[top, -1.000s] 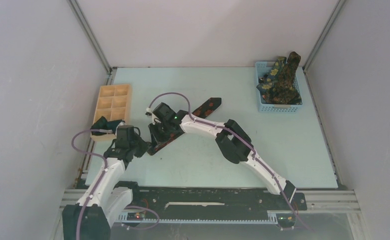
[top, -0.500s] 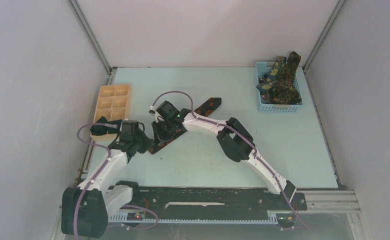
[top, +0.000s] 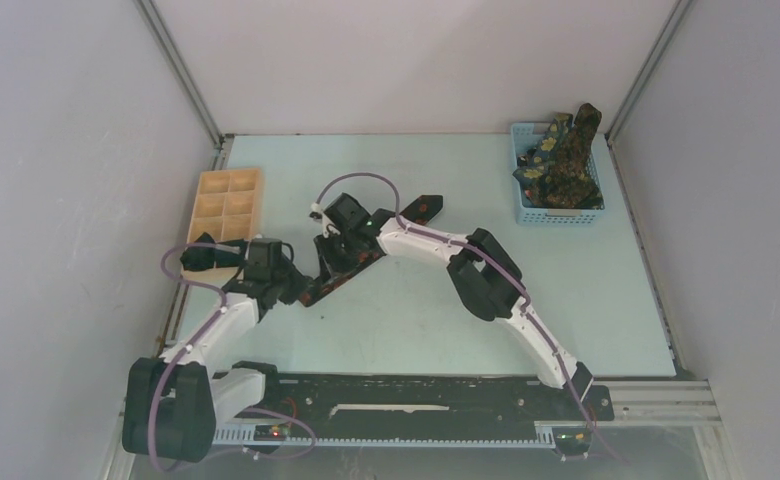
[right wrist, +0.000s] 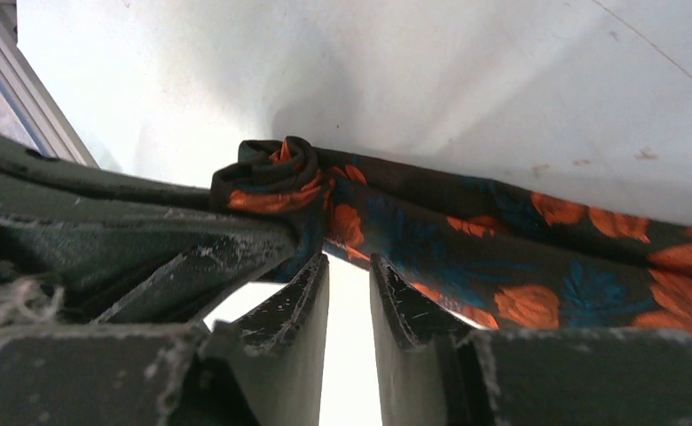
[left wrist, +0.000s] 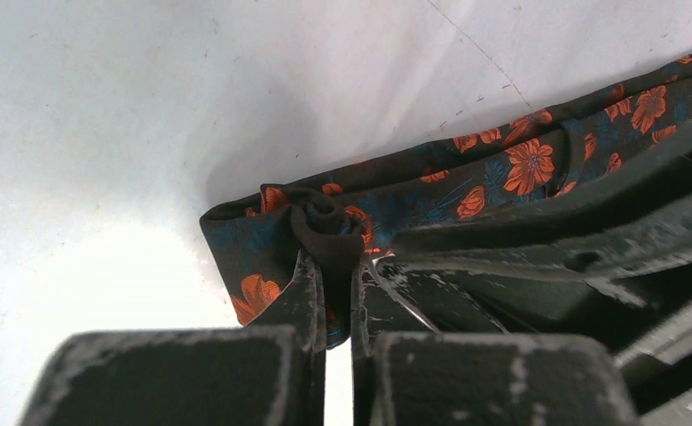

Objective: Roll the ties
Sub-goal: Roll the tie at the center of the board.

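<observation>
The limp, likely slippery black tie is clenched at its rolled core by the left hand; the right hand is released.

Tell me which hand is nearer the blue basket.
Right. The right hand is at the black tie near mid-table, well short of the blue basket. The left hand pinches the tie's rolled end, farther off toward the near-left side.

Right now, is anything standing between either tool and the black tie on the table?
Nothing visible does. The left tool is shut on the rolled end of the tie. The right tool sits at the same tie's edge just beside the roll, jaws slightly apart. The two tools only crowd each other.
</observation>
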Robot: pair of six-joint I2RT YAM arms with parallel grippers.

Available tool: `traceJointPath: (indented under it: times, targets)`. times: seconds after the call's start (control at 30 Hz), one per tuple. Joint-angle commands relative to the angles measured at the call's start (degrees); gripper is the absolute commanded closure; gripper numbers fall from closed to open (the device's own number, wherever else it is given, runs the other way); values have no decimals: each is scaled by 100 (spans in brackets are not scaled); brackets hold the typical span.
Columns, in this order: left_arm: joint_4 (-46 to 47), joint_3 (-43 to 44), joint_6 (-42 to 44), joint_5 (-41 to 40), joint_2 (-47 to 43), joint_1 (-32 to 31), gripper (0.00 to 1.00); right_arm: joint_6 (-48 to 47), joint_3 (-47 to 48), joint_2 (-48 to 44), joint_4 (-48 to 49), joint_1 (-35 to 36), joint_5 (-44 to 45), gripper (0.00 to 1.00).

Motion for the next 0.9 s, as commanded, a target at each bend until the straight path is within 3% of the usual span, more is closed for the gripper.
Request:
traceJointPath:
  times: [0.0,0.1,0.27,0.43,0.67,0.87]
  targets:
    - [275,5,11,131,138,-47,100,-107,-306,-697,260,-139,60,73]
    - [461,-43,13,233,221,-56,97,-99,-527,-808,323,-229,61,72]
    - [781,-138,-5,352,218,-111,65,-98,-740,-945,380,-297,69,72]
    - [856,-189,-1,406,185,-160,53,-81,-865,-1015,447,-303,60,72]
    - [960,-419,-54,382,-128,-196,45,-44,-816,-1004,480,-276,13,71]
    - [953,-555,-111,294,-310,-203,56,-20,-775,-1082,487,-285,34,69]
